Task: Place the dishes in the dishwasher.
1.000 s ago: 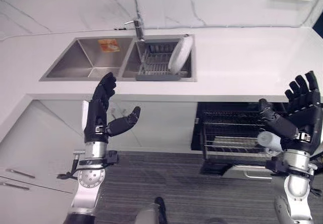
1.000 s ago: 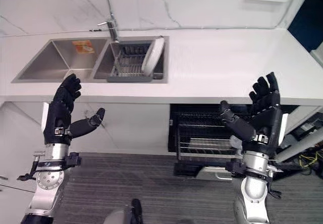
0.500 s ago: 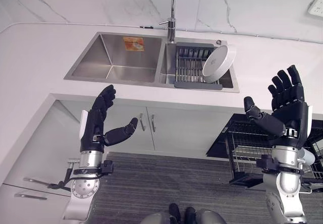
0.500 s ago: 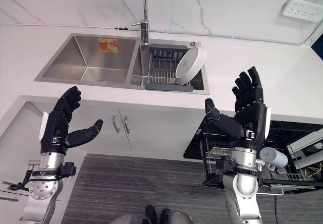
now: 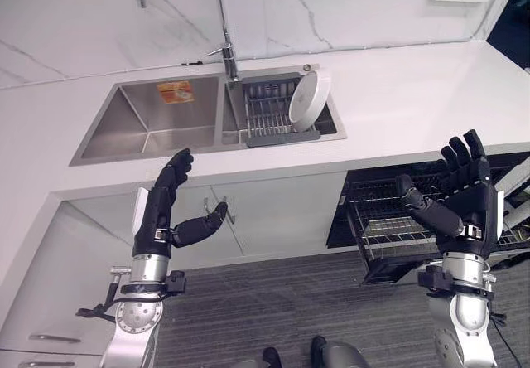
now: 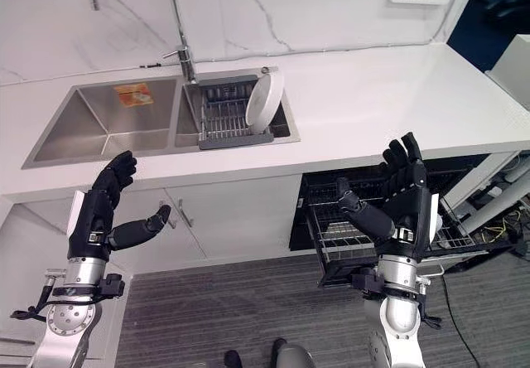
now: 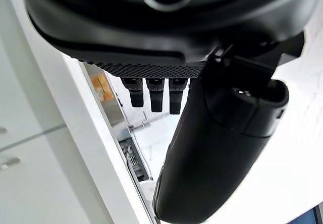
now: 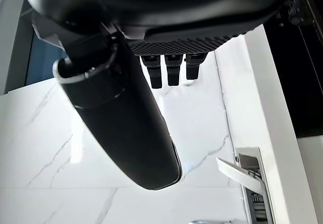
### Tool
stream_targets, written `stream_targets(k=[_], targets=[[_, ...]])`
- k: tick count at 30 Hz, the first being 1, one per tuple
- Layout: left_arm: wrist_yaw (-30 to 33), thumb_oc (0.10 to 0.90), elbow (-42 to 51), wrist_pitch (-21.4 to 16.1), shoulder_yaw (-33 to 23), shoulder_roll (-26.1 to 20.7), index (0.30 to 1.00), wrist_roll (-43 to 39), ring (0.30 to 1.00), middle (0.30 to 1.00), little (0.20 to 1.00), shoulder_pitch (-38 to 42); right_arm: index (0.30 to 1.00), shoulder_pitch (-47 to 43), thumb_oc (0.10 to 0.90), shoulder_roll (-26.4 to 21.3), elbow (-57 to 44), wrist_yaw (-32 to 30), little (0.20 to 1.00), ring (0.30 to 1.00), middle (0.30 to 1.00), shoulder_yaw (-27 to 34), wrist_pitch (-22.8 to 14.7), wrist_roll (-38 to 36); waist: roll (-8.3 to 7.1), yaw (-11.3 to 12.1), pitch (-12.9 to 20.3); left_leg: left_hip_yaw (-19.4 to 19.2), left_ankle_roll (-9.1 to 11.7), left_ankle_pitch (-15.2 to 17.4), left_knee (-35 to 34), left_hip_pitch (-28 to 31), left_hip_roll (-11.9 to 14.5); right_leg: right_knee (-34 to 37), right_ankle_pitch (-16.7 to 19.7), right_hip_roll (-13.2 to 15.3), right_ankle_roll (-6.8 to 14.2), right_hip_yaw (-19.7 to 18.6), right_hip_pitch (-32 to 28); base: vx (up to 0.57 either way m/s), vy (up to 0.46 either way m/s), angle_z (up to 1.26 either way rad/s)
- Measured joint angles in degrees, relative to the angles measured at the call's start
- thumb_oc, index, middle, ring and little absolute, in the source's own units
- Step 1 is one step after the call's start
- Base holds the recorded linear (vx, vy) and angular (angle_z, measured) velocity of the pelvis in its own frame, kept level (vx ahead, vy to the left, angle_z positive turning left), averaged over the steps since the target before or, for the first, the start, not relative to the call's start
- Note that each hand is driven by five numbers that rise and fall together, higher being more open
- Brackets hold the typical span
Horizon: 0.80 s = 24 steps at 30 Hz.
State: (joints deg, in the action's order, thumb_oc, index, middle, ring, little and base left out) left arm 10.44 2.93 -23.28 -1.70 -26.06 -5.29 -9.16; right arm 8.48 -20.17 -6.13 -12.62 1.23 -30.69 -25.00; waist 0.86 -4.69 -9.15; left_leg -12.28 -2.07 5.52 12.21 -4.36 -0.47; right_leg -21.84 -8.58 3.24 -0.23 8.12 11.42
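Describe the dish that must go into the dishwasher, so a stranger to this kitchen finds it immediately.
Start at the white stone countertop and find the double stainless-steel sink set into it. In the basin under the tap sits a dark wire drying rack. The round white plate stands on edge at the rack's end farthest from the other basin; it is the one pale, round thing among dark bars.

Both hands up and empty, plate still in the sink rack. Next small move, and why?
Probably reach the right hand up over the counter toward the white plate. It leans in the sink's drying rack, both hands are open and empty, and the dishwasher rack already stands pulled out below.
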Motion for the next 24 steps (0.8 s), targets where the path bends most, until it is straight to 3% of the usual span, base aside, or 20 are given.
stream_targets(k=[2, 3, 4, 5, 7, 9, 10, 12, 13, 15, 18, 19, 20, 21, 24], targets=[[0.18, 0.800, 0.05, -0.04, 0.02, 0.00, 0.900, 0.01, 0.900, 0.900, 0.900, 0.04, 0.900, -0.03, 0.800, -0.90, 0.00, 0.63, 0.900, 0.900, 0.900, -0.13, -0.01, 0.00, -0.07, 0.32, -0.04, -0.42, 0.84, -0.48, -0.79, 1.50, 0.26, -1.31, -1.17, -0.36, -1.36, -0.74, 0.01, -0.03, -0.180, -0.19], [0.24, 0.800, 0.05, -0.06, -0.04, -0.22, 0.900, 0.01, 0.900, 0.900, 0.900, 0.13, 0.900, -0.14, 0.800, -0.95, 0.15, 0.90, 0.900, 0.900, 0.900, -0.32, -0.08, -0.23, -0.86, 0.60, -0.34, 0.14, 1.90, -0.71, 1.51, 1.23, -0.03, -2.34, -2.28, -0.76, -2.45, -1.72, 0.19, -0.01, -0.086, -0.31], [0.28, 0.800, -0.29, -0.04, 0.03, 0.02, 0.900, 0.01, 0.900, 0.900, 0.900, 1.20, 0.900, -0.09, 0.800, -0.90, 0.86, 1.25, 0.900, 0.900, 0.900, -0.69, -0.15, -0.77, -3.15, 1.80, -1.61, 2.45, 4.11, -2.27, 11.82, -3.00, -0.09, -3.51, -2.62, -0.56, -4.04, -3.65, -0.26, 0.04, -0.019, -0.43], [0.31, 0.800, -0.23, -0.14, 0.34, 0.48, 0.900, 0.02, 0.900, 0.900, 0.900, 0.96, 0.900, 0.04, 0.800, -0.99, 1.40, 2.09, 0.900, 0.900, 0.900, -0.75, -0.15, -1.06, -3.14, 2.36, -1.68, 5.88, 4.10, -1.89, 18.60, -6.95, 0.27, -2.83, -1.97, -1.22, -3.68, -4.12, -1.13, 0.08, 0.048, -0.50], [0.26, 0.800, -0.23, -0.29, 0.65, 0.45, 0.900, 0.17, 0.900, 0.900, 0.900, 0.76, 0.900, -0.07, 0.800, -0.58, 1.50, 2.66, 0.900, 0.900, 0.900, -1.11, -0.13, -1.13, -2.40, 2.54, -1.89, 9.62, 3.37, 0.02, 16.07, -8.55, -1.22, -2.11, -1.73, -3.16, -3.34, -5.26, -1.49, 0.11, 0.090, -0.55], [0.40, 0.800, -0.26, -0.42, 1.56, 0.46, 0.900, 1.34, 0.900, 0.900, 0.900, 1.05, 0.900, -0.88, 0.800, -0.66, 1.56, 2.80, 0.900, 0.900, 0.900, -1.45, 0.04, -1.11, -1.65, 2.94, -2.28, 11.36, 2.65, -0.28, 5.22, -7.37, -4.49, -0.86, -1.09, -4.62, -4.78, -7.74, -2.07, 0.12, 0.082, -0.68], [0.39, 0.800, -0.23, -0.62, 2.27, 0.61, 0.900, 1.72, 0.900, 0.900, 0.900, 1.49, 0.900, -2.16, 0.800, -0.78, 1.56, 2.71, 0.900, 0.900, 0.900, -1.63, 0.41, -1.06, -1.01, 3.06, -3.22, 11.65, 3.12, -0.63, 4.17, -8.85, -5.13, -0.12, -0.25, -6.06, -6.31, -9.48, -2.83, 0.19, 0.082, -0.66], [0.40, 0.800, -0.25, -0.62, 2.81, 0.70, 0.900, 1.84, 0.900, 0.900, 0.900, 1.55, 0.900, -3.92, 0.800, -1.63, 1.55, 2.70, 0.900, 0.900, 0.900, -2.76, 1.14, -1.00, 1.77, 3.03, -5.02, 13.50, 4.37, -2.71, 5.43, -13.39, -3.04, 0.27, -0.61, -8.96, -7.06, -9.78, -4.97, 0.27, 0.091, -0.60], [0.52, 0.800, -0.27, -0.63, 2.80, 0.69, 0.900, 1.82, 0.900, 0.900, 0.900, 1.73, 0.900, -3.95, 0.800, -1.95, 1.55, 2.69, 0.900, 0.900, 0.900, -3.16, 1.58, -0.98, 2.80, 3.28, -5.39, 14.32, 6.26, -4.79, 5.32, -16.44, -1.51, 0.10, -1.14, -10.12, -7.83, -9.95, -5.63, 0.26, 0.089, -0.58], [0.55, 0.800, -0.42, -0.59, 2.56, 0.68, 0.900, 1.83, 0.900, 0.900, 0.900, 1.71, 0.900, -3.82, 0.800, -2.91, 1.56, 2.82, 0.900, 0.900, 0.900, -3.94, 3.66, -0.96, 3.32, 3.42, -5.90, 16.37, 6.25, -6.01, 4.43, -17.53, 1.01, -0.27, -2.19, -11.15, -8.90, -11.18, -8.07, 0.21, 0.104, -0.53], [0.55, 0.800, -0.50, -0.61, 2.47, 0.69, 0.900, 1.83, 0.900, 0.900, 0.900, 1.73, 0.900, -4.30, 0.800, -3.45, 1.55, 2.90, 0.900, 0.900, 0.900, -3.76, 3.73, -1.00, 3.20, 3.20, -5.83, 17.28, 5.66, -6.30, 3.12, -12.94, 1.70, -0.50, -3.20, -11.13, -7.13, -14.02, -10.35, 0.17, 0.118, -0.44], [0.54, 0.800, -0.57, -0.62, 2.44, 0.68, 0.900, 1.83, 0.900, 0.900, 0.900, 1.95, 0.900, -4.27, 0.800, -3.48, 1.55, 2.90, 0.900, 0.900, 0.900, -3.57, 3.73, -1.02, 3.26, 3.00, -5.80, 15.48, 5.16, -6.48, 1.57, -9.47, 1.80, -0.30, -3.80, -11.00, -6.08, -14.00, -10.74, 0.20, 0.162, -0.20], [0.53, 0.800, -0.82, -0.61, 2.45, 0.68, 0.900, 1.84, 0.900, 0.900, 0.900, 2.22, 0.900, -3.99, 0.800, -3.49, 1.56, 2.94, 0.900, 0.900, 0.900, -3.50, 3.80, -1.04, 3.40, 2.08, -5.74, 12.29, 3.40, -8.65, 0.84, -5.56, 2.49, -0.07, -4.63, -11.08, -4.75, -12.79, -11.72, 0.16, 0.151, 0.07], [0.49, 0.800, -2.09, -0.57, 2.43, 0.47, 0.900, 2.18, 0.900, 0.900, 0.900, 3.72, 0.900, -3.75, 0.800, -2.76, 1.62, 3.30, 0.900, 0.900, 0.900, -3.29, 3.85, -1.12, 1.72, 1.72, -6.19, 10.76, 1.93, -9.50, -0.67, -3.77, 1.32, 0.15, -5.30, -9.23, -2.80, -11.24, -12.86, 0.16, 0.154, 0.17], [0.56, 0.800, -2.79, -0.58, 2.34, 0.46, 0.900, 2.20, 0.900, 0.900, 0.900, 3.90, 0.900, -4.33, 0.800, -2.61, 1.60, 4.89, 0.900, 0.900, 0.900, -3.21, 3.84, -1.08, 1.36, 1.99, -6.12, 9.94, 0.36, -7.76, -1.23, -1.85, -1.16, 1.38, -7.13, -6.18, -0.58, -9.07, -15.15, 0.09, 0.087, 0.08]])
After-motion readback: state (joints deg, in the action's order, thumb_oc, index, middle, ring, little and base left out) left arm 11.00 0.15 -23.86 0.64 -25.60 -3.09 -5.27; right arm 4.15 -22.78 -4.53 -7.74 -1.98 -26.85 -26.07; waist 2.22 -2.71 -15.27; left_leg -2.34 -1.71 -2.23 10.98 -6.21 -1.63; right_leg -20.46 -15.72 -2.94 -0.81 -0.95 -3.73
